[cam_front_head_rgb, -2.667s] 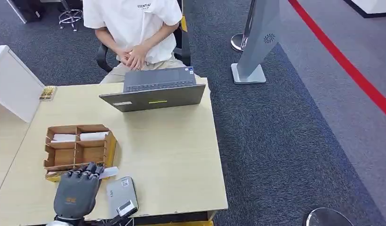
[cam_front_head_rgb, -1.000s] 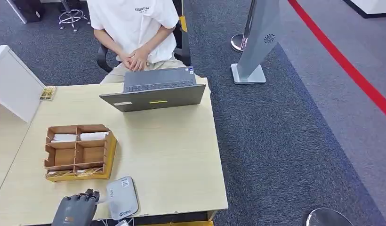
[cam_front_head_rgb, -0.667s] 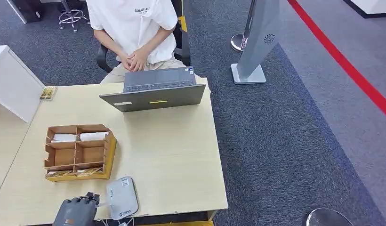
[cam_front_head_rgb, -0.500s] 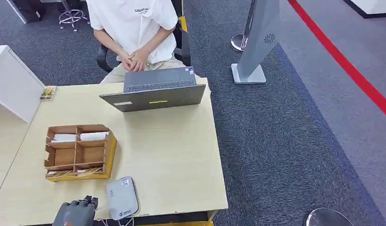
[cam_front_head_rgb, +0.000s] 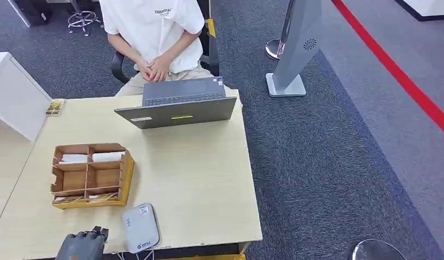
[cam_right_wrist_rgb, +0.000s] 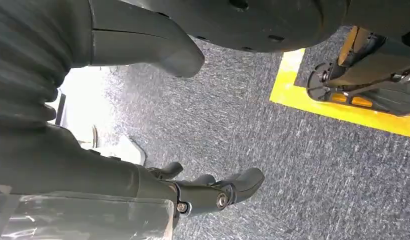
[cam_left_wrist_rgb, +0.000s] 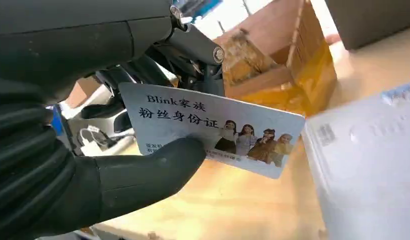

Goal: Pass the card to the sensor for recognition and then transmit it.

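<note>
My left hand (cam_front_head_rgb: 82, 245) sits at the table's near edge, just left of the white sensor box (cam_front_head_rgb: 139, 228). In the left wrist view that hand (cam_left_wrist_rgb: 143, 170) pinches a white card (cam_left_wrist_rgb: 213, 130) printed with text and a row of small figures, thumb under it, dark fingers (cam_left_wrist_rgb: 188, 47) above. The card hangs close beside the sensor box (cam_left_wrist_rgb: 373, 160), not over it. My right hand (cam_right_wrist_rgb: 208, 192) hangs by my side above grey carpet, fingers loosely apart, holding nothing.
A wooden compartment tray (cam_front_head_rgb: 90, 174) with white cards stands on the pale table (cam_front_head_rgb: 198, 179) just beyond my left hand. An open laptop (cam_front_head_rgb: 179, 103) is at the far edge, with a seated person (cam_front_head_rgb: 155, 32) behind it. A white box (cam_front_head_rgb: 14, 97) stands at the left.
My left hand has drawn back toward me from the tray's near edge, carrying the card, and now lies lower at the table's front edge beside the sensor box.
</note>
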You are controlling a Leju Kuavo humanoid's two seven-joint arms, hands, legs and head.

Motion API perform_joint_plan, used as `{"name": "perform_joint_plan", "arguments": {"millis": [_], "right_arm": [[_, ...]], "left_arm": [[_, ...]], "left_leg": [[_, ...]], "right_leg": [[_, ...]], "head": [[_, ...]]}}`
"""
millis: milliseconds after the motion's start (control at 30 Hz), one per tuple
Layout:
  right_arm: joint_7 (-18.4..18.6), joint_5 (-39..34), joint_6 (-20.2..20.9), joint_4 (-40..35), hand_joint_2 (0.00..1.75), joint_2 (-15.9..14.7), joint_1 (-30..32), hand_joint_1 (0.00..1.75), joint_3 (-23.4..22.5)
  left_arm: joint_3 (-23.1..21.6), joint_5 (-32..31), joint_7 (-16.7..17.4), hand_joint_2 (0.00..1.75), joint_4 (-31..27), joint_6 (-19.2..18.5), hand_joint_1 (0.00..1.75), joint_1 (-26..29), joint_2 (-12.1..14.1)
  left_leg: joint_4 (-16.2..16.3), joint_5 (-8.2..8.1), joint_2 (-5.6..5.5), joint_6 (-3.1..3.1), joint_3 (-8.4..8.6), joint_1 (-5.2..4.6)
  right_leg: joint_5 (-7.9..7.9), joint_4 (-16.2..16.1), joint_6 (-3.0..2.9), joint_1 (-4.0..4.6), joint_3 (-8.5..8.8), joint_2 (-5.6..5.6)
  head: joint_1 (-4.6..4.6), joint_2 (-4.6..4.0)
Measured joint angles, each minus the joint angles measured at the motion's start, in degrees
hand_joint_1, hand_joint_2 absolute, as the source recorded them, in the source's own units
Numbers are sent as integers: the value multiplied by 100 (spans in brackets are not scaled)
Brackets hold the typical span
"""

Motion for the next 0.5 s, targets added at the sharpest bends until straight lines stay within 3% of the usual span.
{"name": "perform_joint_plan", "arguments": {"millis": [133, 333, 500], "right_arm": [[-44, 63, -2, 0, 175, 11, 0, 0, -2], [-59, 90, -2, 0, 175, 28, -1, 0, -4], [-105, 183, 11, 0, 175, 28, -5, 0, -4]], "left_arm": [[159, -431, -203, 175, -177, 376, 175, -64, -94], [470, -604, -420, 175, -361, 482, 175, -133, -249], [739, -818, -821, 175, -507, 691, 175, -269, -391]], "left_leg": [[0, 0, 0, 0, 0, 0], [0, 0, 0, 0, 3, 0], [0, 0, -1, 0, 4, 0]], "right_leg": [[0, 0, 0, 0, 0, 0], [0, 0, 0, 0, 2, 1], [0, 0, 0, 0, 2, -1]], "head": [[-2, 0], [-4, 0], [-2, 2]]}}
